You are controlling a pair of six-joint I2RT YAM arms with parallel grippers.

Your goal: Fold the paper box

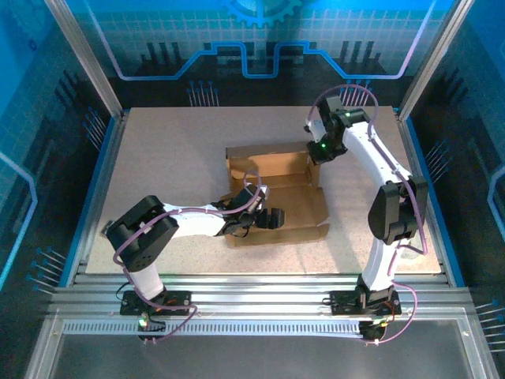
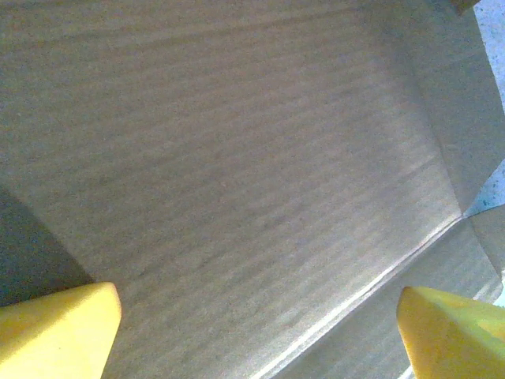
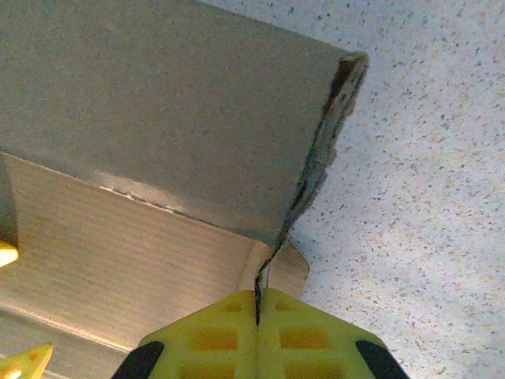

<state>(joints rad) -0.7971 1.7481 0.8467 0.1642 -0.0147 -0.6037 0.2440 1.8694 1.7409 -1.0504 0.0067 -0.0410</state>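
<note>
- The paper box (image 1: pixel 293 207) lies partly opened on the table (image 1: pixel 173 174). Its far wall stands upright and its near panel lies flat. It sits between the two end effectors, and each of them is at it.
- The left end effector (image 1: pixel 272 218) is over the flat near panel of the box, with its arm reaching in from the left.
- In the left wrist view, the left end effector (image 2: pixel 252 339) is released. Its two yellow fingertips are spread wide apart at the lower corners, and nothing is gripped between them.
- Straight ahead of this end effector is the box's ribbed inner face (image 2: pixel 237 158). A fold crease runs diagonally toward its right fingertip. Beyond the crease, up and to the right, a side panel angles away.
- The right end effector (image 1: pixel 317 151) is at the far right corner of the box, beside the upright wall.
- In the right wrist view, the right end effector (image 3: pixel 258 314) is clenched on the box. Its yellow fingers are pressed together with a thin cardboard edge pinched between them.
- From that pinch, the rough cut edge of the panel runs up and away from the end effector. The brown panel spreads to its left, with a lower ribbed panel beneath it.
- To the right of this end effector is bare speckled table (image 3: pixel 418 197).
</note>
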